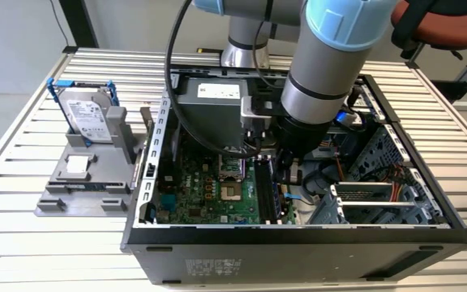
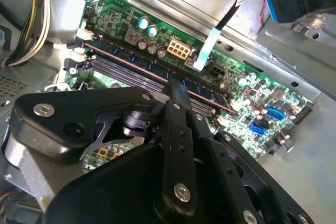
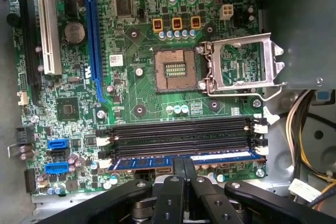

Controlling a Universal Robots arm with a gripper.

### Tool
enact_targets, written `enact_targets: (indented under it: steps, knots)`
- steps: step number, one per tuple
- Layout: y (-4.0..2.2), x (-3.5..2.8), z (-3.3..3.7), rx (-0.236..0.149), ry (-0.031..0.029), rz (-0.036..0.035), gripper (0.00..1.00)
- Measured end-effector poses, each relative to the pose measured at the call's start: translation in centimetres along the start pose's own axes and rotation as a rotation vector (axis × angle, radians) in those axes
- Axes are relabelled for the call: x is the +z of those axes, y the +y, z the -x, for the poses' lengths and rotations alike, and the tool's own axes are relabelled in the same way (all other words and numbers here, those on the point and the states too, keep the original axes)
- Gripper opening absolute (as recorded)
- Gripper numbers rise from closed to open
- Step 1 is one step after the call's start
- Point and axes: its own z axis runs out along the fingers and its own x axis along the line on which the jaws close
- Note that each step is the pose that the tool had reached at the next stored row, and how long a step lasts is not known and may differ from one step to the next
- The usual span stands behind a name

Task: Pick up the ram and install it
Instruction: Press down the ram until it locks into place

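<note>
First wrist view: gripper (image 3: 182,165) presses ram (image 3: 157,162) beside slots (image 3: 178,135).

Slatted metal table (image 1: 22,146) carries the open computer case (image 1: 298,255) and, at the exterior view's left, a grey holder stand (image 1: 87,182) with a blue-framed hard drive (image 1: 86,118) upright in it.

Even, bright daylight — soft shadows inside the computer case (image 1: 298,234); the end effector (image 2: 176,90) looms dark, slightly blurred up close.
</note>
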Motion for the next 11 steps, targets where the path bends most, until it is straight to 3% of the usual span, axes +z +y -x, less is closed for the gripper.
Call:
enact_targets:
  steps: [6, 11]
  knots:
    - [0.0, 0.2, 0.0, -0.001, -0.0001, 0.0, 0.0]
    - [-0.02, 1.07, -0.02, -0.001, 0.0014, -0.0001, 0.0]
